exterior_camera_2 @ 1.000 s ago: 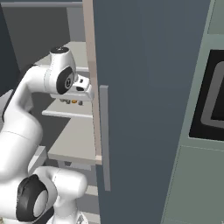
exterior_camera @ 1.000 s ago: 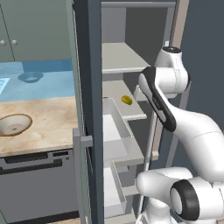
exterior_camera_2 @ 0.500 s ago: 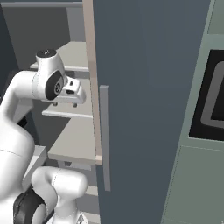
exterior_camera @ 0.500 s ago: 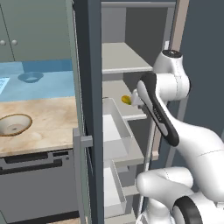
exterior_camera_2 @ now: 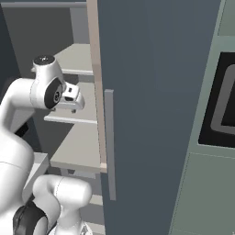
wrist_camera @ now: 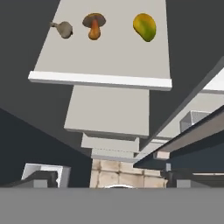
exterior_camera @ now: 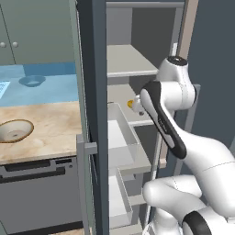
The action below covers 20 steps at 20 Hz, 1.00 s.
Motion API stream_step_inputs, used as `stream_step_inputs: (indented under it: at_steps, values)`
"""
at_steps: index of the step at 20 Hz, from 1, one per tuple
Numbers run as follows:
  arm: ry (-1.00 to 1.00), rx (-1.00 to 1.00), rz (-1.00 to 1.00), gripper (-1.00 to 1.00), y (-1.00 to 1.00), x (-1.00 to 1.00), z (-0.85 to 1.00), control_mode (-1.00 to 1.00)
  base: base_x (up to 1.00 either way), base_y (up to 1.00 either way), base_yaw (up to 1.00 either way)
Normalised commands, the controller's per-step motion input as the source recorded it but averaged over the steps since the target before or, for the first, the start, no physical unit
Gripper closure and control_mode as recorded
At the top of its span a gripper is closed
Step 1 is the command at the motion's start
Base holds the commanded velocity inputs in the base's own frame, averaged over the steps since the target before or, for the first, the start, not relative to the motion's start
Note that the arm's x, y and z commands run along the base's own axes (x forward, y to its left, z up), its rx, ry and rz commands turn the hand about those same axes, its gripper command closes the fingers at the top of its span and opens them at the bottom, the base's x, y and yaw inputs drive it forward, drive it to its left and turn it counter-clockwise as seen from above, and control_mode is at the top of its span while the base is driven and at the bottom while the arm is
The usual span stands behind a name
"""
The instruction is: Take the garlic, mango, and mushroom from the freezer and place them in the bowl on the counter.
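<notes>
On a pale grey freezer shelf (wrist_camera: pixel 103 61) lie the garlic (wrist_camera: pixel 64 29), the brown-capped mushroom (wrist_camera: pixel 94 25) and the yellow-green mango (wrist_camera: pixel 145 27), in a row and apart from each other. My gripper (wrist_camera: pixel 113 181) hangs back from the shelf's front edge, open, its tips wide apart with nothing between them. From the left base view a bit of the mango (exterior_camera: pixel 131 104) peeks out beside the hand inside the freezer (exterior_camera: pixel 94 55). The tan-rimmed bowl (exterior_camera: pixel 15 130) stands on the beige counter (exterior_camera: pixel 50 124), left of the freezer. My hand (exterior_camera_2: pixel 71 97) shows in front of the shelves.
White door bins (exterior_camera: pixel 121 137) jut out on the open freezer door at the left. The other dark door (exterior_camera_2: pixel 156 92) with its grey handle (exterior_camera_2: pixel 109 142) stands close on the right. A bluish mirrored bowl (exterior_camera: pixel 32 81) shows behind the counter. A dark oven front (exterior_camera_2: pixel 222 105) lies far right.
The jaws have gone from half closed to wide open. The arm has lowered and the hand has moved a little to the left. The three foods have not moved.
</notes>
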Motion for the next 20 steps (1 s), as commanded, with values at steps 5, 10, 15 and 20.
stream_step_inputs:
  at_steps: [5, 10, 15, 20]
  values:
    - [-0.10, 0.00, 0.03, -1.00, 0.24, 0.22, 0.00, -1.00, 0.00, 0.00, 0.00]
    - [-0.10, 0.00, 0.03, -1.00, 0.07, 0.26, -0.01, -1.00, 0.00, 0.00, 0.00]
    - [-0.07, 0.04, 0.10, -1.00, 0.00, 0.18, -0.12, -1.00, 0.00, 0.00, 0.00]
    - [-0.03, 0.10, 0.12, -1.00, 0.00, 0.30, -0.36, -1.00, 0.00, 0.00, 0.00]
